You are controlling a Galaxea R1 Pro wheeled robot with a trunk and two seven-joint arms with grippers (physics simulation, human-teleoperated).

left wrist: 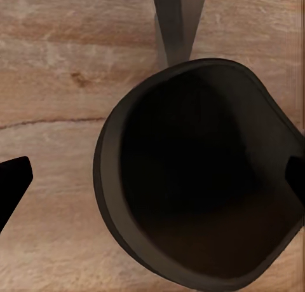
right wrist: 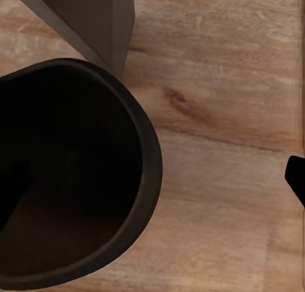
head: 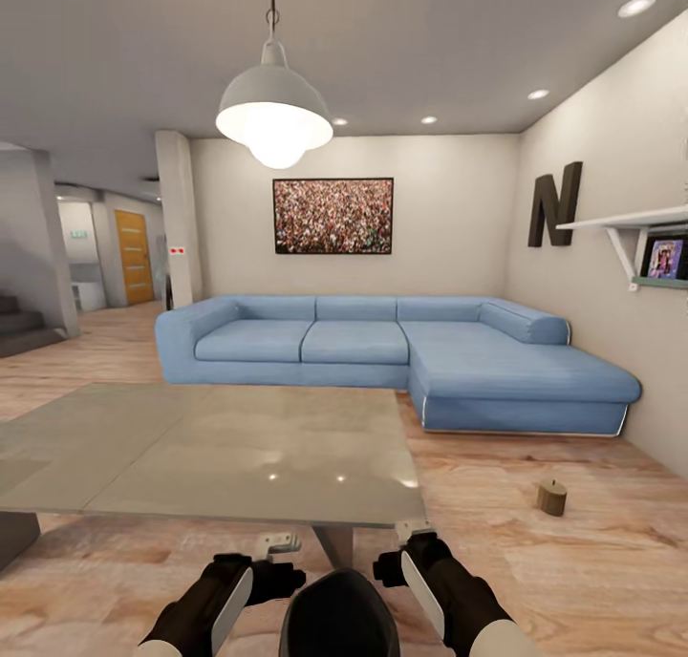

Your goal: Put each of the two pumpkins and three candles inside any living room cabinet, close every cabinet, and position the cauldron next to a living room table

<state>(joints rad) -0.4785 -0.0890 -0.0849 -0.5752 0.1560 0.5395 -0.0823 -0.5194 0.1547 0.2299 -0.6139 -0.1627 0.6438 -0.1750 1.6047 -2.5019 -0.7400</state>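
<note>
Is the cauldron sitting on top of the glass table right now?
No, the cauldron sits low between the two arms, in front of the table, with wood floor around it in the left wrist view.

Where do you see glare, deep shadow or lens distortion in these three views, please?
Head view: the lit pendant lamp blows out white, small bright spots of light reflect on the grey table, and wall lines bend towards the edges. Left wrist view: the cauldron interior is near black, detail lost. Right wrist view: the same dark hollow, while the wood floor is evenly lit.
</note>
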